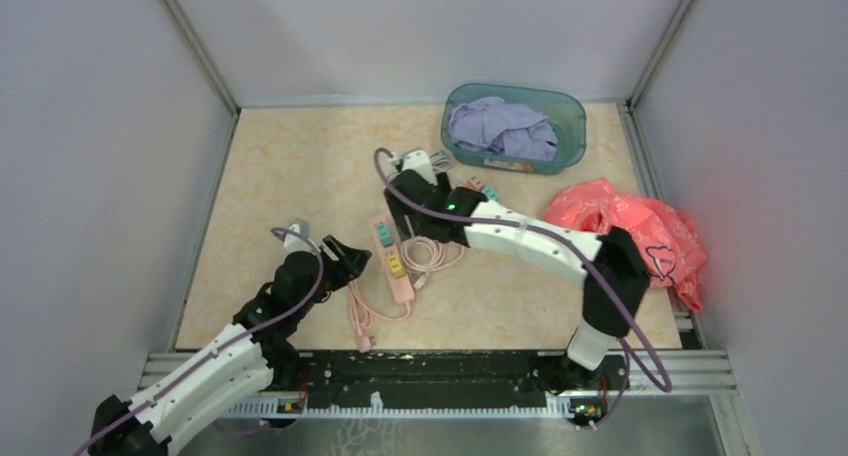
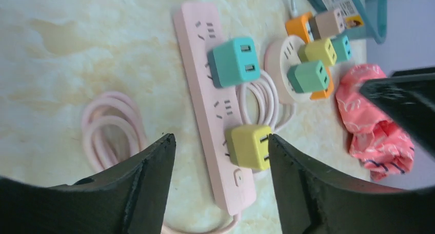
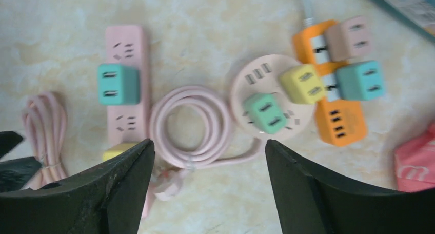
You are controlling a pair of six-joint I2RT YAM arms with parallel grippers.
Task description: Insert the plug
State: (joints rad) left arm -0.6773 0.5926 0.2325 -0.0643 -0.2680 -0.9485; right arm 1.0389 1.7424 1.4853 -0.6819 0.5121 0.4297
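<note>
A pink power strip (image 1: pixel 391 259) lies mid-table with a teal plug (image 2: pixel 233 62) and a yellow plug (image 2: pixel 250 147) seated in it. My left gripper (image 2: pixel 220 137) hovers open just left of the strip's near end; the yellow plug sits beside its right finger and nothing is held. My right gripper (image 3: pixel 209 142) hangs open and empty above the coiled pink cable (image 3: pixel 190 123), between the pink power strip (image 3: pixel 128 44) and a round pink socket (image 3: pixel 243 88). The round socket carries a yellow and a green plug.
An orange strip (image 3: pixel 338 123) with a beige and a teal plug lies beside the round socket. A teal bin (image 1: pixel 572 116) of purple cloth stands at the back. A red plastic bag (image 1: pixel 630 231) lies right. Grey walls enclose the table.
</note>
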